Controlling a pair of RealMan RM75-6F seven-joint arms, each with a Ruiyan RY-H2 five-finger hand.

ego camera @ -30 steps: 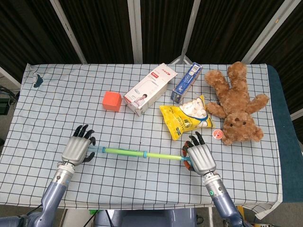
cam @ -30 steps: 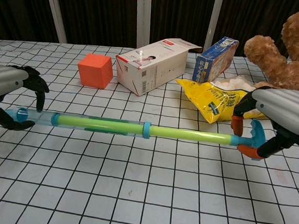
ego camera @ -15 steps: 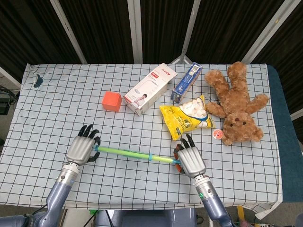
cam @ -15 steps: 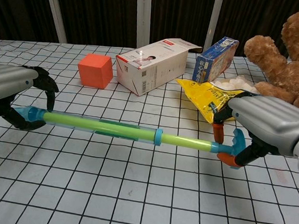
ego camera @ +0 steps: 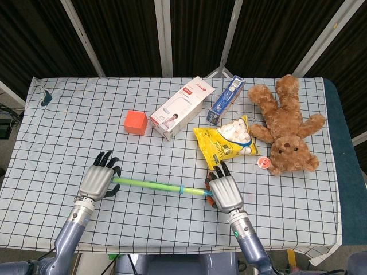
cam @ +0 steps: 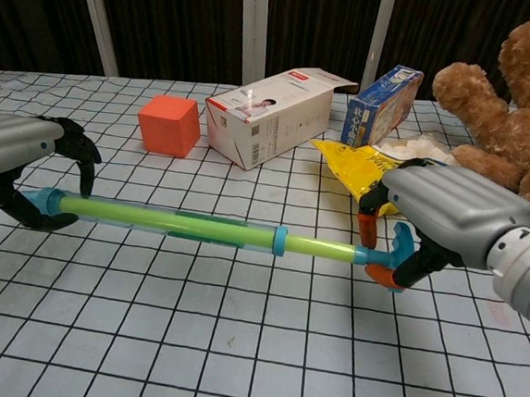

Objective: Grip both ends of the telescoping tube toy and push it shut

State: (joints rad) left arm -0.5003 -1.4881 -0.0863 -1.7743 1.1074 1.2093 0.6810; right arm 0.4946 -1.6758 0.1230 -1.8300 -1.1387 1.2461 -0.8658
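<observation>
The telescoping tube toy (ego camera: pixel 152 184) (cam: pixel 184 226) is a green rod inside a clear sleeve with blue collars, held level just above the checked cloth. My left hand (ego camera: pixel 99 182) (cam: pixel 13 158) grips its blue left end. My right hand (ego camera: pixel 225 193) (cam: pixel 449 213) holds the blue handle (cam: pixel 382 259) at its right end. A short stretch of bare green rod (cam: pixel 319 249) shows between the middle blue collar and the right hand.
Behind the toy stand an orange cube (ego camera: pixel 135 122), a white carton (ego camera: pixel 180 106) lying on its side, a blue box (ego camera: pixel 226 99) and a yellow snack bag (ego camera: pixel 225 142). A brown teddy bear (ego camera: pixel 287 123) lies at the right. The table (ego camera: pixel 69 132) edge runs close in front.
My right hand has moved left with its end, and the toy has grown shorter. The left hand has stayed nearly in place.
</observation>
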